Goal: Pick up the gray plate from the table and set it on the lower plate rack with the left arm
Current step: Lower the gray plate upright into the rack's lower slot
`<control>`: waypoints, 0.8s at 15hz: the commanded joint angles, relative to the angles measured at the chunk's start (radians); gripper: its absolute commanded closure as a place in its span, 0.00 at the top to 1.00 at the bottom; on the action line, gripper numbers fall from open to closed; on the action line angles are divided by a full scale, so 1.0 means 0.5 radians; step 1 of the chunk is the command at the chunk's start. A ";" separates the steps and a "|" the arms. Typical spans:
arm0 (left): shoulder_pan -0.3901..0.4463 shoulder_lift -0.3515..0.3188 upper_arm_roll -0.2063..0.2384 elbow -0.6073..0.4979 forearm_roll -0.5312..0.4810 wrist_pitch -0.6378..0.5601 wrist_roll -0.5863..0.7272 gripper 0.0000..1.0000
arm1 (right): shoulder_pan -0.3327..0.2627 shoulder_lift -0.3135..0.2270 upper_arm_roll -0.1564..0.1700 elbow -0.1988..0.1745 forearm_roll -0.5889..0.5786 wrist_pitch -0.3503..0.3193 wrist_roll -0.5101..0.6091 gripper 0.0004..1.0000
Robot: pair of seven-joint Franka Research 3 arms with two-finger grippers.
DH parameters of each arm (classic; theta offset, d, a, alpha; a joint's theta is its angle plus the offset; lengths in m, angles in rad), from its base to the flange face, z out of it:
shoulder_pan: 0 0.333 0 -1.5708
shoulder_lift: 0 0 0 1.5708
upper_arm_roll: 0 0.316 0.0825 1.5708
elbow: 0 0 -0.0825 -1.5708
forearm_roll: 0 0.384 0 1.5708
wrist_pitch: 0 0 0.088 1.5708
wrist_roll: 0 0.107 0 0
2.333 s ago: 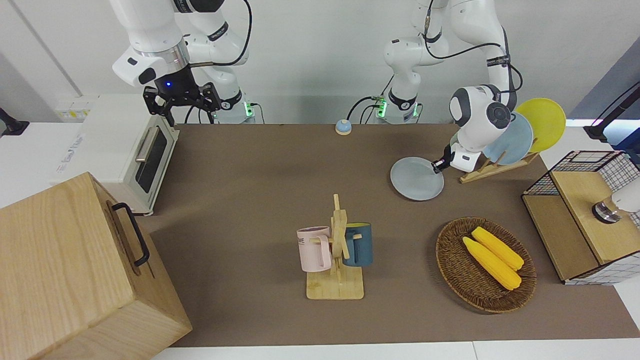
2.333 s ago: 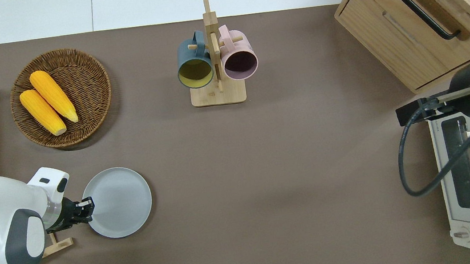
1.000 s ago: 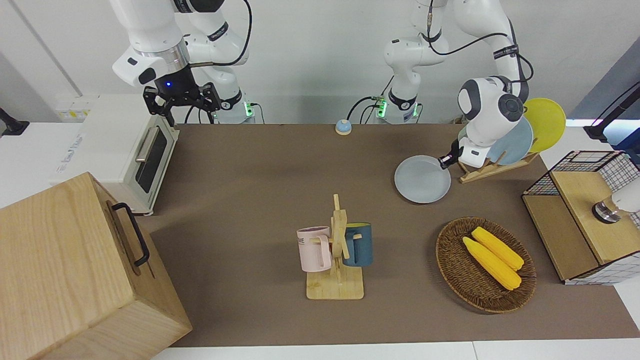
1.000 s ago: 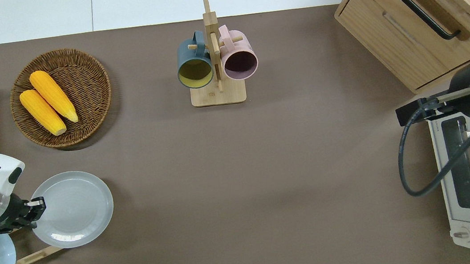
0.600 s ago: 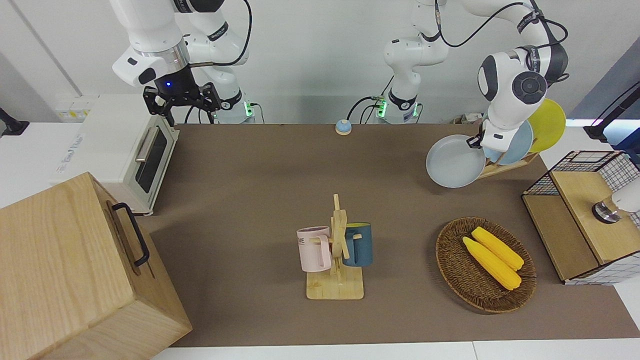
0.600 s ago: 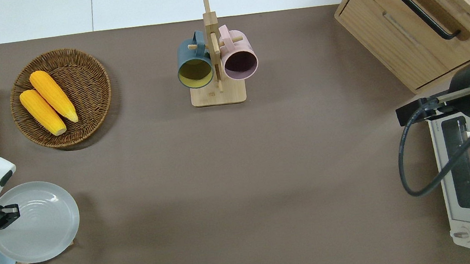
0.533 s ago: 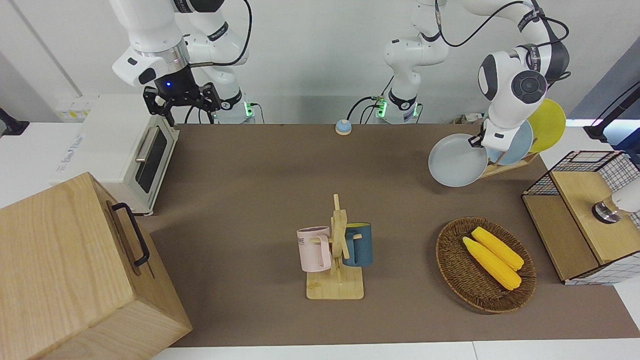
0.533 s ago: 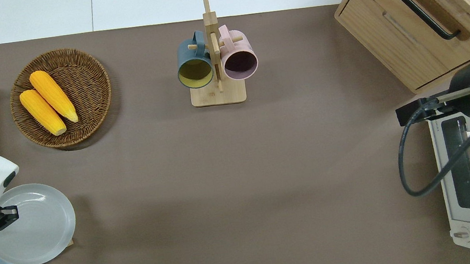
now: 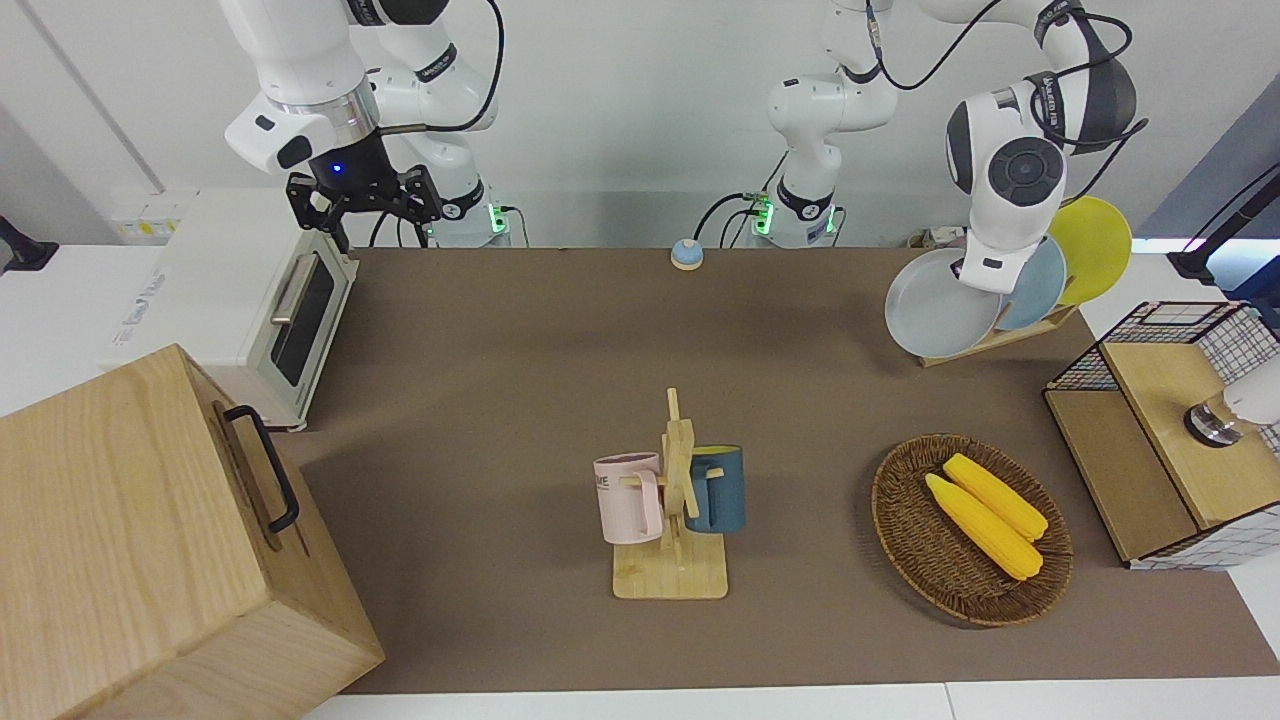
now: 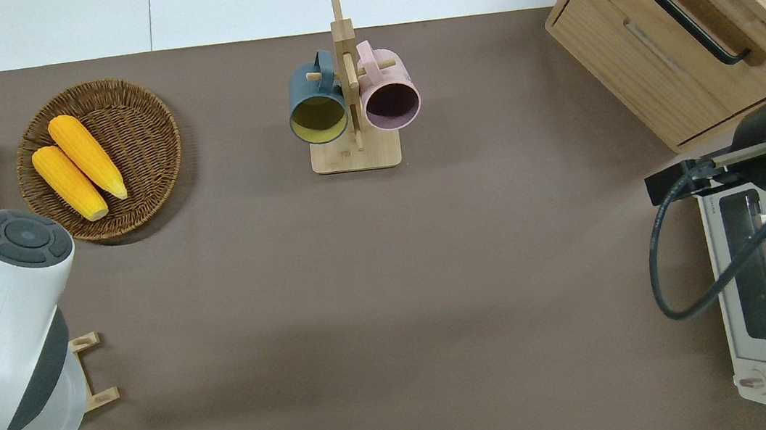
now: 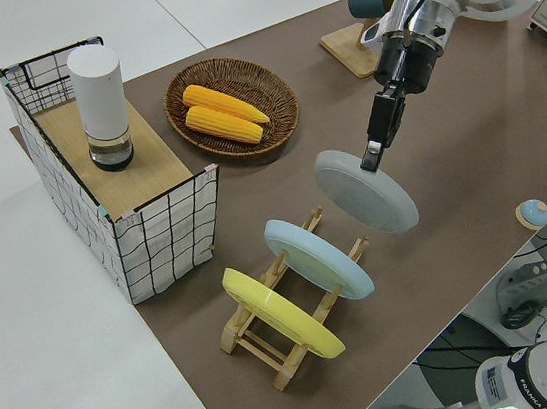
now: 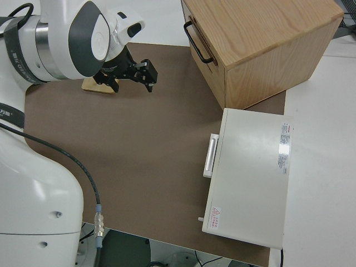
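The gray plate (image 9: 938, 305) hangs tilted in the air, held at its rim by my left gripper (image 11: 370, 161), which is shut on it. It is over the end of the lower plate rack (image 9: 985, 343) that points toward the table's middle, just above the rack's rails (image 11: 288, 340). A light blue plate (image 11: 317, 258) and a yellow plate (image 11: 281, 314) stand in the rack's other slots. In the overhead view the left arm (image 10: 4, 342) hides most of the gray plate. My right gripper (image 9: 363, 205) is parked and open.
A wicker basket (image 9: 915, 540) with two corn cobs lies farther from the robots than the rack. A wire-sided shelf (image 9: 1170, 430) stands at the left arm's end. A mug stand (image 9: 672, 500), a small bell (image 9: 686, 254), a toaster oven (image 9: 270, 300) and a wooden cabinet (image 9: 150, 540) are also here.
My left gripper lifted the gray plate off the table, carried it toward the left arm's end and tipped it up over the rack. The right arm has not moved.
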State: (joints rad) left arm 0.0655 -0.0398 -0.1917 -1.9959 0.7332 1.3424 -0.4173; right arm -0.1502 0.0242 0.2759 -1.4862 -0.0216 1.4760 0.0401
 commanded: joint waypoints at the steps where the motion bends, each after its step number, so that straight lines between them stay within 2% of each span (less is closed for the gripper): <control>1: -0.008 0.024 0.006 -0.055 0.101 -0.043 -0.122 0.00 | -0.037 -0.005 0.034 0.018 -0.003 -0.028 0.024 0.98; 4: -0.008 0.073 0.006 -0.141 0.150 -0.043 -0.312 0.00 | -0.040 -0.005 0.034 0.018 -0.003 -0.028 0.024 0.98; 10: 0.007 0.104 0.006 -0.150 0.151 -0.034 -0.350 0.00 | -0.040 -0.005 0.034 0.018 -0.003 -0.028 0.024 0.98; 12: 0.007 0.116 0.003 -0.150 0.138 -0.025 -0.371 0.09 | -0.040 -0.005 0.034 0.018 -0.003 -0.028 0.024 0.98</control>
State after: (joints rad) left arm 0.0676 0.0135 -0.1894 -2.0616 0.7853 1.3349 -0.5726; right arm -0.1502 0.0241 0.2759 -1.4862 -0.0216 1.4760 0.0401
